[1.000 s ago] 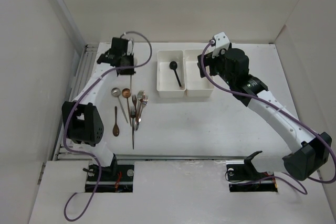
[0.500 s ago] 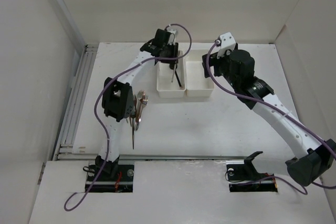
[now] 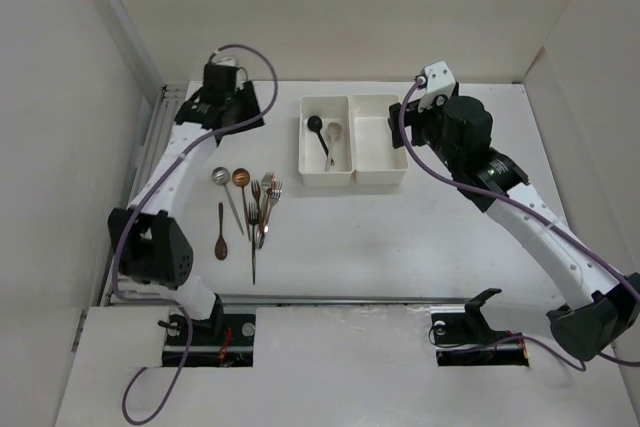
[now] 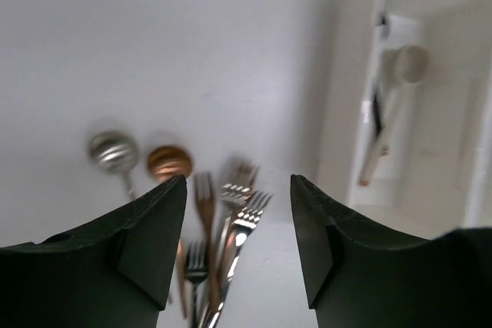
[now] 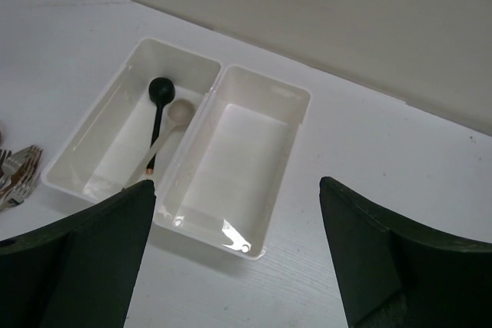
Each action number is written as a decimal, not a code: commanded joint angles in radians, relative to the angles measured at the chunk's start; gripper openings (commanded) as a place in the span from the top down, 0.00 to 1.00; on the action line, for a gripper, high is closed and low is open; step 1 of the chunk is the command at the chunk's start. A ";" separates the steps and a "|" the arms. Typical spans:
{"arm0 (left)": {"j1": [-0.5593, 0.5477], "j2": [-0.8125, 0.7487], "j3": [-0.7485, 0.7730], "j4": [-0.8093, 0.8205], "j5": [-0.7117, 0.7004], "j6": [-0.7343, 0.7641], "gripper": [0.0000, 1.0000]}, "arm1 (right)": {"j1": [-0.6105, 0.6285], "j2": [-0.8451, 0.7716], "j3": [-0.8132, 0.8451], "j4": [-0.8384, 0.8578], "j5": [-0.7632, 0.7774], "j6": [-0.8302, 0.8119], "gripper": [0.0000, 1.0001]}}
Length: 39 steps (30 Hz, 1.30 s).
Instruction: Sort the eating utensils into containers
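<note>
Two joined white containers (image 3: 375,147) sit at the back middle of the table. The left one (image 5: 115,136) holds a black spoon (image 3: 318,129) and a pale spoon (image 3: 333,137); the right one (image 5: 254,144) holds nothing. More eating utensils lie on the table to the left: a silver spoon (image 3: 220,177), a copper spoon (image 3: 240,178), a bunch of forks (image 3: 265,197) and a brown spoon (image 3: 221,243). My left gripper (image 3: 232,115) hangs open at the back left with nothing between its fingers, and the forks (image 4: 238,213) show below it. My right gripper (image 5: 234,190) is open above the containers.
White walls close in the table at the back and on both sides. A slotted rail (image 3: 150,147) runs along the table's left edge. The arm bases (image 3: 205,322) stand at the near edge.
Half a second ago my left gripper was over the left container; now it is at the back left with its jaws wider. A pale spoon now lies beside the black one. The right arm barely moved.
</note>
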 commanded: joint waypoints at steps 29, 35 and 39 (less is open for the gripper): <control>0.171 0.172 -0.477 0.024 -0.069 0.016 0.84 | 0.020 -0.013 -0.020 -0.021 0.070 0.014 0.08; 0.202 0.203 -0.426 0.000 -0.069 0.016 1.00 | 0.020 -0.023 -0.020 -0.021 0.080 0.014 0.08; 0.213 0.181 -0.310 -0.057 -0.018 -0.003 1.00 | 0.020 -0.034 -0.020 -0.021 0.080 0.014 0.08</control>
